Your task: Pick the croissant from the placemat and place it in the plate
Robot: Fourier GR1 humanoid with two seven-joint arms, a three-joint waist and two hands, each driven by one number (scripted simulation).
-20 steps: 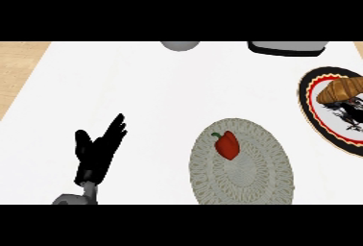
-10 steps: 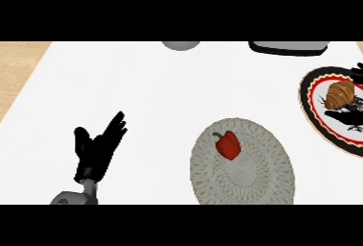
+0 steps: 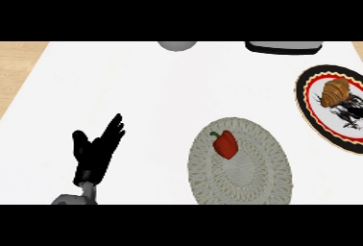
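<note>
The brown croissant (image 3: 334, 92) lies in the upper part of a plate (image 3: 305, 102) with a black, red and yellow rim, at the view's right edge. A black pattern shows on the plate just below the croissant. The round grey woven placemat (image 3: 245, 178) lies in the lower middle, with a red bell pepper (image 3: 226, 144) on its upper left part. At the lower left my left hand (image 3: 96, 151) rests open, fingers pointing up and right, far from the placemat.
A grey rounded object (image 3: 177, 45) and a dark flat-topped object (image 3: 284, 47) sit at the counter's far edge. Light wood (image 3: 18, 62) borders the white counter top on the left.
The croissant has shifted slightly on the plate. The left hand, the pepper and the placemat have stayed put.
</note>
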